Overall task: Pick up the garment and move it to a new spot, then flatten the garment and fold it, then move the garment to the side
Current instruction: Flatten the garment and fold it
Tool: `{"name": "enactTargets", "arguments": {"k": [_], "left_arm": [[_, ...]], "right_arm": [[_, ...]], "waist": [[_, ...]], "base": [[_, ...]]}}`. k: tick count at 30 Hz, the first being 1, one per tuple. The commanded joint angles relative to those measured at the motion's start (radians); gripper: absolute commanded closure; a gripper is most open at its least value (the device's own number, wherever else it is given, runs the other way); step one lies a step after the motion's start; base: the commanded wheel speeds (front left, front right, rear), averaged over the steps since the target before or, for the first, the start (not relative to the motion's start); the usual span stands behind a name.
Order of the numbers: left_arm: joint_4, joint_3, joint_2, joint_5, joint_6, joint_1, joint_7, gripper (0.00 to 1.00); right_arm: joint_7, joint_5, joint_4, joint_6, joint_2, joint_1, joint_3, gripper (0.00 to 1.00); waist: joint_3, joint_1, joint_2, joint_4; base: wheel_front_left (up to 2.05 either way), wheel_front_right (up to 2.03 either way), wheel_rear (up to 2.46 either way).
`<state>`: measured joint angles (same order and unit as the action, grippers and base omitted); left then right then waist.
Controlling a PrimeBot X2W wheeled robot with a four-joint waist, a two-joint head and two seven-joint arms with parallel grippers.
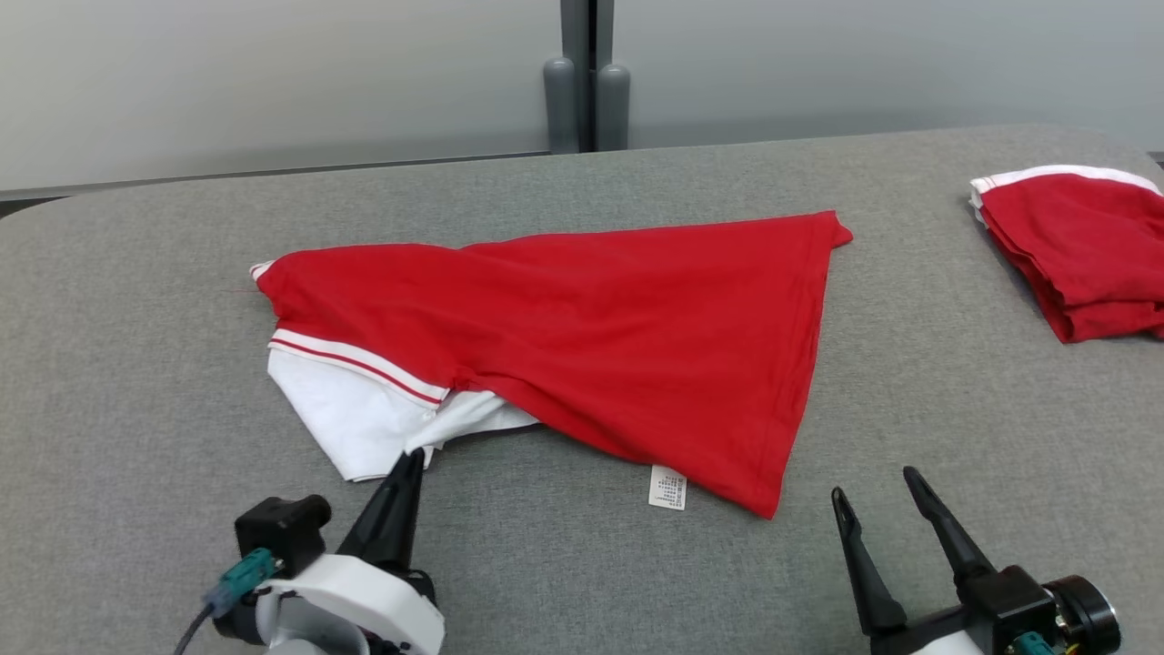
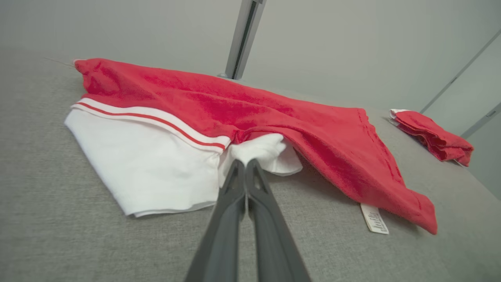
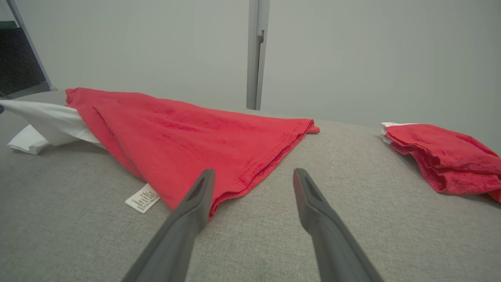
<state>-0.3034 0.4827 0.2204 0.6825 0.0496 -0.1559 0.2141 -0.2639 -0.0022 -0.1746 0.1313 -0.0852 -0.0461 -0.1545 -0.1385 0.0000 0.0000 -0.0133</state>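
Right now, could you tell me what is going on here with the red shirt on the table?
The robot is handling a red-and-white garment lying rumpled on the grey table. Its left claw is shut on the garment's white part at the near edge. The right claw is open by the red hem, holding nothing. A folded red garment sits apart at the right.

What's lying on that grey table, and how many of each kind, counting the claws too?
Spread-out red and white shirt: 1
Folded red garment pile: 1
Claws: 2 (left claw shut on the shirt's white part, right claw open)
Total: 4
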Motion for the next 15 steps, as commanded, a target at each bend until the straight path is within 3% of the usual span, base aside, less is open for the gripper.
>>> {"name": "enactTargets", "arguments": {"k": [1, 9, 15], "left_arm": [[0.024, -0.017, 0.016, -0.003, 0.011, 0.012, 0.010, 1.00], [0.160, -0.087, 0.089, 0.015, 0.053, 0.050, 0.010, 1.00], [0.218, -0.098, 0.106, 0.012, 0.075, 0.038, -0.008, 1.00]], "right_arm": [[0.000, -0.006, -0.021, -0.001, -0.016, -0.004, -0.013, 0.00], [0.000, 0.022, -0.181, -0.001, -0.068, 0.061, -0.161, 0.00], [0.000, 0.073, -0.252, -0.001, -0.079, 0.116, -0.269, 0.02]], "waist": [[0.003, 0.0000, 0.0000, 0.018], [-0.013, 0.0000, 0.0000, 0.058], [-0.031, 0.0000, 0.0000, 0.081]], "base": [[0.00, 0.00, 0.00], [0.00, 0.00, 0.00], [0.00, 0.00, 0.00]]}}
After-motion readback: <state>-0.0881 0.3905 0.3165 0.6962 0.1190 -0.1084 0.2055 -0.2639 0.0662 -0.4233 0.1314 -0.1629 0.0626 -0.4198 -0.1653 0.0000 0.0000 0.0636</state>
